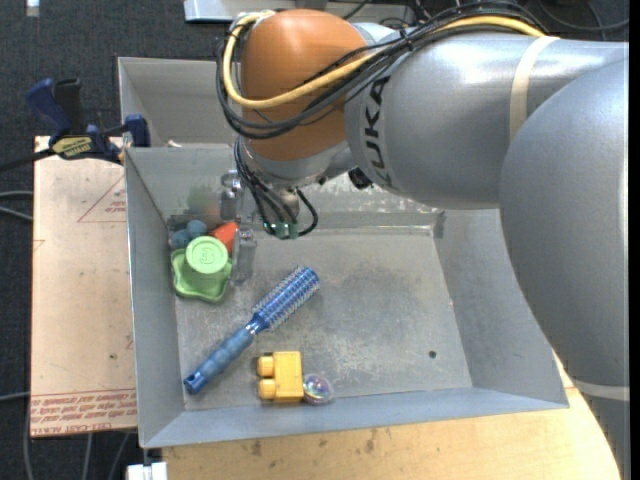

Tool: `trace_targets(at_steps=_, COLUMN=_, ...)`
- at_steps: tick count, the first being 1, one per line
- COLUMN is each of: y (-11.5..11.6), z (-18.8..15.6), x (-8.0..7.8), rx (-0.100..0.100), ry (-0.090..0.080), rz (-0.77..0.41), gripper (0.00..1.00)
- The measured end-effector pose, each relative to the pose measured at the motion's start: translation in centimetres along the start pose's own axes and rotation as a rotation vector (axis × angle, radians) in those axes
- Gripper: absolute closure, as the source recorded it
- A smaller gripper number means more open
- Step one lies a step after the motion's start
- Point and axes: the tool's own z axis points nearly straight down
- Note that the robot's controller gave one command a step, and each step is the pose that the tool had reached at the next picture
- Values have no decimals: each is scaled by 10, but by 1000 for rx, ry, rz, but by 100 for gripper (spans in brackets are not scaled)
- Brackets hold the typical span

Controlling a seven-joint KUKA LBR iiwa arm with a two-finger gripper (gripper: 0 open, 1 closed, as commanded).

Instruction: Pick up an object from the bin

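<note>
Pincer [240, 253] hangs low at the far left of the bin [400, 303], under the arm's orange cover [295, 78] with its looped cables [452, 26]. How wide it stands I cannot tell, since its metal parts overlap one another and the things behind them. Nothing can be seen gripped in it.

Just to its left, close against it, lies a green cup [203, 266] with a wavy rim, its round base turned up. This is the thing nearest the pincer, though whether the two touch I cannot tell. Right behind the pincer's tip, between it and the cup's far edge, an orange piece [225, 233] pokes out. Farther left of that, by the bin's left wall, sit some blue-grey pieces [184, 234], too jumbled to name.

On the camera's side of the pincer a blue brush [255, 326] lies slantwise on the floor, its bristled head nearer the pincer and its handle pointing away to the near left corner. Beyond the brush, well apart from the pincer, a yellow block [279, 375] rests by the near wall, with a small shiny marble [318, 390] touching its right side.
</note>
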Motion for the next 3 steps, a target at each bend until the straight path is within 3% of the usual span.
trace_targets(at_steps=1, y=-92, z=134, x=43, rx=3, ry=2, rz=36, gripper=0)
trace_targets(at_steps=2, y=-90, z=130, x=41, rx=1, ry=-5, rz=32, gripper=100)
trace_targets(at_steps=3, y=-75, z=19, x=85, rx=-2, ry=-12, rz=4, gripper=100)
